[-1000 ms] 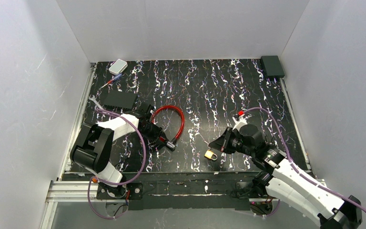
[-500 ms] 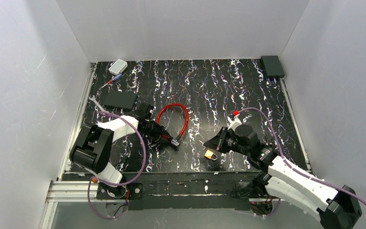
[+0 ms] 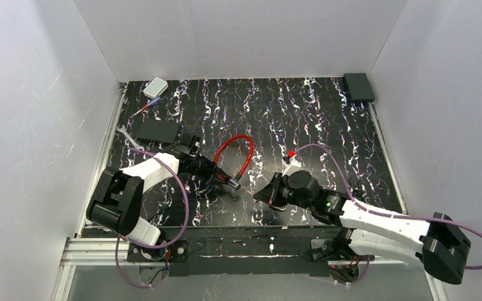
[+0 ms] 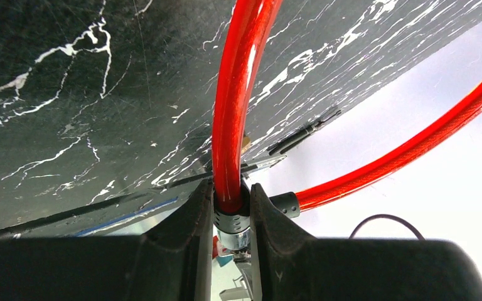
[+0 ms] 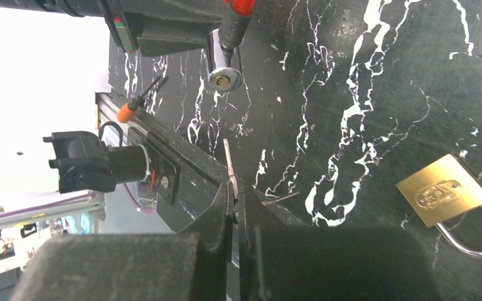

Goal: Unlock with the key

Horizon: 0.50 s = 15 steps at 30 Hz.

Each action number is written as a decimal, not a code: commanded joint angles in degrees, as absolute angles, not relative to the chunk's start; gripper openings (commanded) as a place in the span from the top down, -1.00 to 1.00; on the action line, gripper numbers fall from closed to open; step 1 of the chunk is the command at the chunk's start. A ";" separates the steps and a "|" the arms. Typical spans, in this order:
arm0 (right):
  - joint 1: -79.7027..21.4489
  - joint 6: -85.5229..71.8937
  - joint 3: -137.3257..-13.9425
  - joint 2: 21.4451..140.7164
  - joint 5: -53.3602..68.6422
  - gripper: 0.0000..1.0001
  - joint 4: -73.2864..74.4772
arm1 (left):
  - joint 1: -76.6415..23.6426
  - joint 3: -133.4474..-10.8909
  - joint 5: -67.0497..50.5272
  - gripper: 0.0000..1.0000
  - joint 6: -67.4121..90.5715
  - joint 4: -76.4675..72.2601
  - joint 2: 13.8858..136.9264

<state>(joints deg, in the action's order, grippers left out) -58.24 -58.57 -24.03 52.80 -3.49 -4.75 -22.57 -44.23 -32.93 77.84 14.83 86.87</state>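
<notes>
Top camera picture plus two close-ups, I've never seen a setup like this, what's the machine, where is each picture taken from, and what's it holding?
Two robot arms are bolted to the near edge of a black table. The wide picture looks down from above; each close-up comes from a camera on one arm's wrist. The left gripper clamps the end of a red cable lock. The right gripper pinches a small key, with that lock's keyhole ahead of it. A brass padlock lies on the table nearby.

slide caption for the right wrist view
Right gripper holds the key pointed at the cable lock; brass padlock lies aside.
</notes>
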 commanded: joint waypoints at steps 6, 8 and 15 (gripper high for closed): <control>-59.59 -63.23 -26.55 56.05 -9.85 0.97 -15.27 | -22.15 -43.50 -37.18 1.00 79.45 12.90 84.11; -59.67 -63.86 -26.54 56.96 -10.07 0.97 -16.24 | -22.23 -43.18 -37.43 1.00 79.99 11.98 84.27; -59.92 -64.81 -26.83 60.29 -8.99 0.97 -19.44 | -22.21 -42.67 -37.62 1.00 81.02 10.59 84.66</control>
